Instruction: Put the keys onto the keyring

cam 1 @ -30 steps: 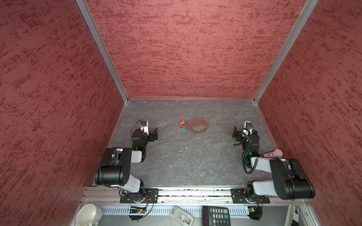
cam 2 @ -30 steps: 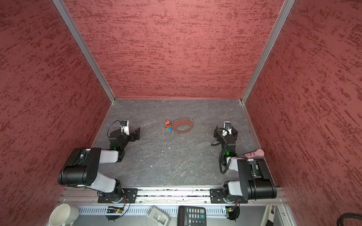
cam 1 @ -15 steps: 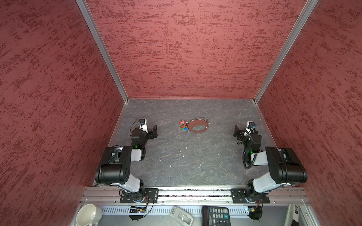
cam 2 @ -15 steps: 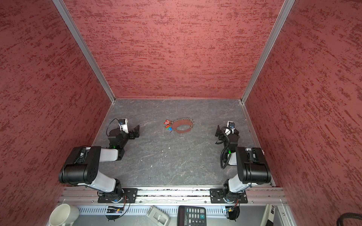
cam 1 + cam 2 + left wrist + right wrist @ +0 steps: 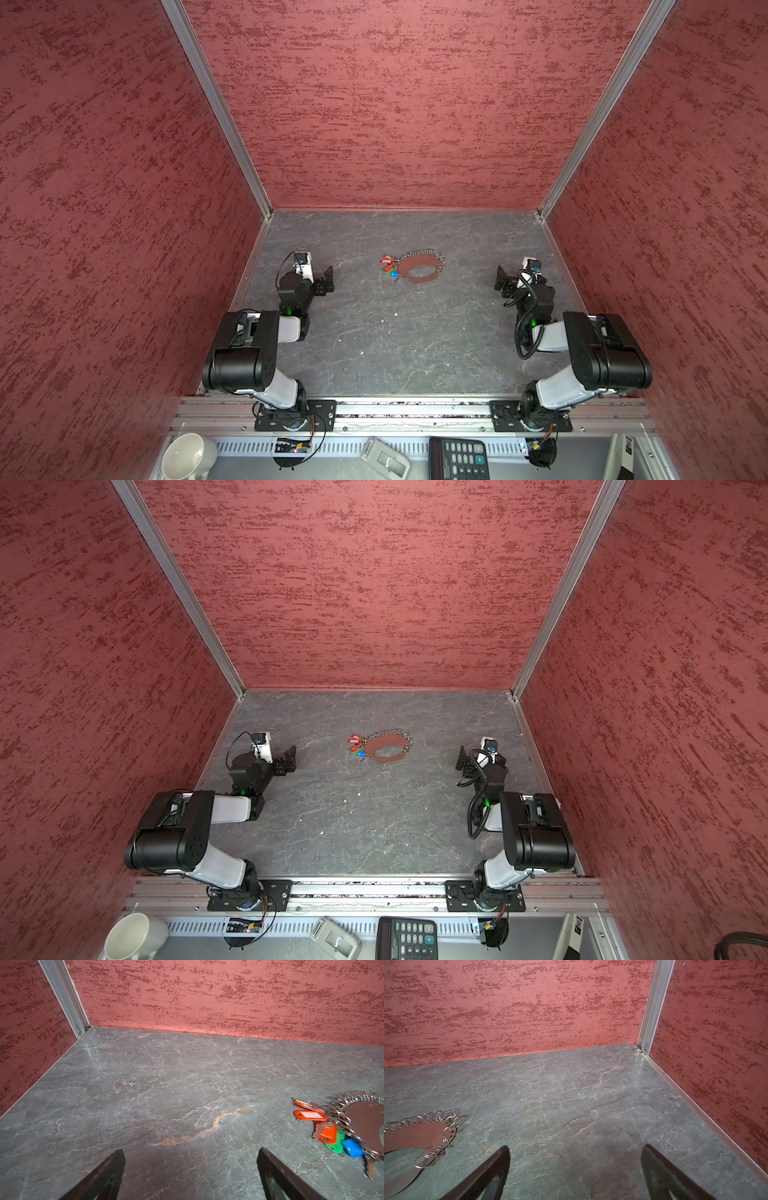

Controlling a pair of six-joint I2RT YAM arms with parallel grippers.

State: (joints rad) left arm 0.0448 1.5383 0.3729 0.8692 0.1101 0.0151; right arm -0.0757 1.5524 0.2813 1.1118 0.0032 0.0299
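1. Since a second ago the right arm's black elbow has swung a bit toward the back wall. The left arm and the keyring (image 5: 417, 262) haven't budged.
2. Both the left gripper (image 5: 328, 280) and the right gripper (image 5: 502, 281) gape wide with nothing in them, each near its own side wall.
3. The keyring sits mid-table toward the back wall, well apart from both, with bare table (image 5: 395, 332) all round.
4. The keys (image 5: 310, 1115), red-tagged, lie touching the ring cluster. The white label's writing can't be made out.
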